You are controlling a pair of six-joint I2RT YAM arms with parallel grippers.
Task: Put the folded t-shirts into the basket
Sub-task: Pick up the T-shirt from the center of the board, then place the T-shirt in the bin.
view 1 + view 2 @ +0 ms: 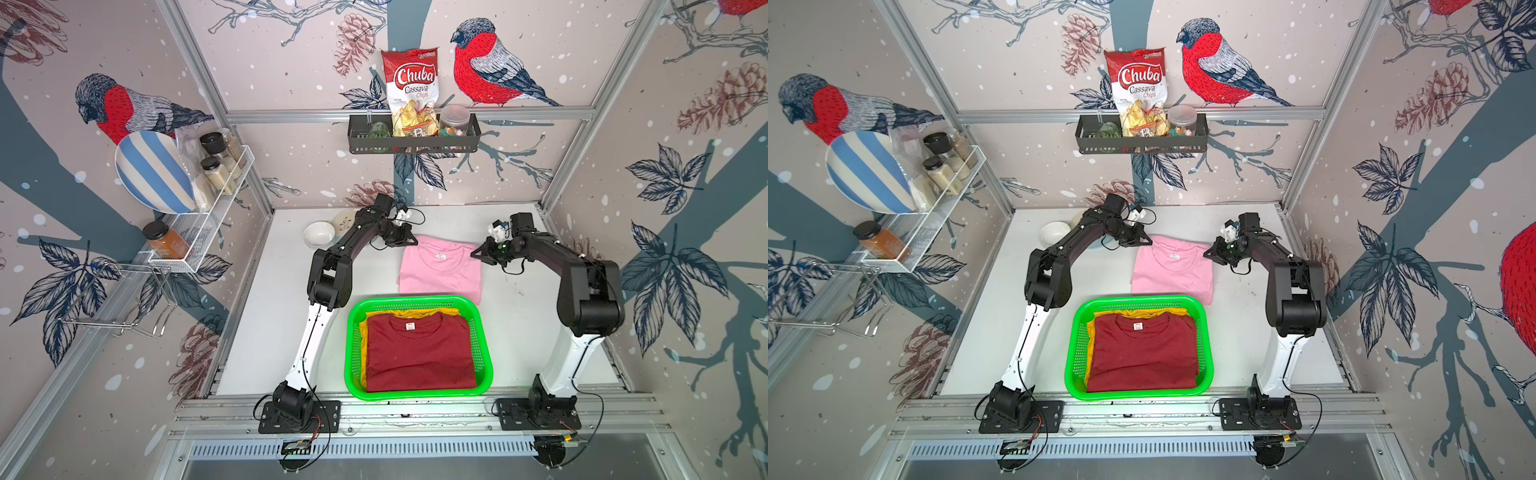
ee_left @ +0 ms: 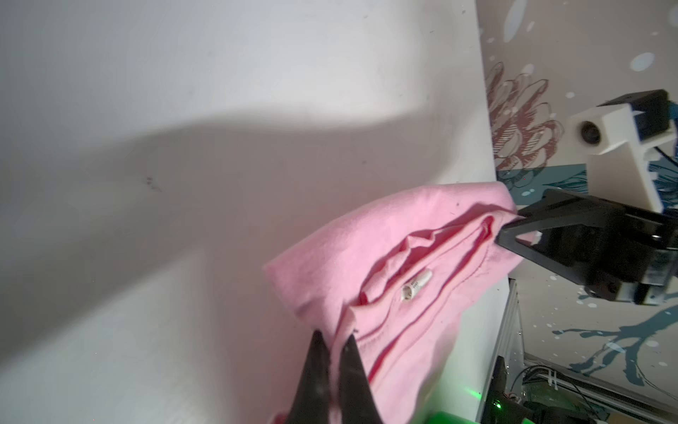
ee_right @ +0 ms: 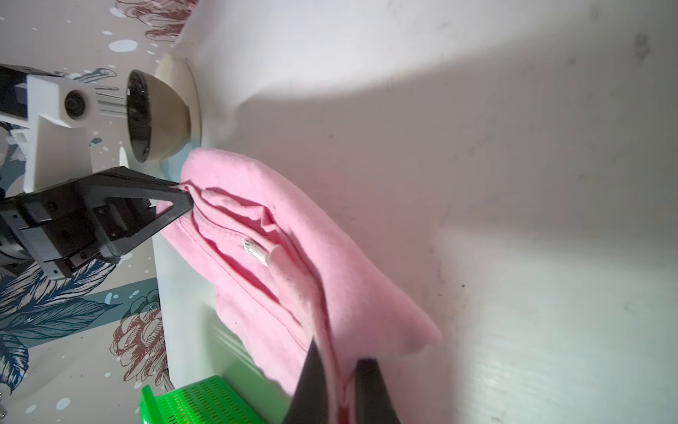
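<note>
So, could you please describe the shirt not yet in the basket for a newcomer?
Find the green basket at the near edge of the table. Just behind it lies the pink shirt, far corners gripped by the left pincer and right pincer. Unlike it, the red shirt and yellow shirt sit in the basket.

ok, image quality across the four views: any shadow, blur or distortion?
Both top views: sharp, evenly lit, walls splayed by the wide lens. Left wrist view: broad shadow over the table, left fingers blurred up close. Right wrist view: same shadow band, right fingers blurred, pink t-shirt soft beside them.
</note>
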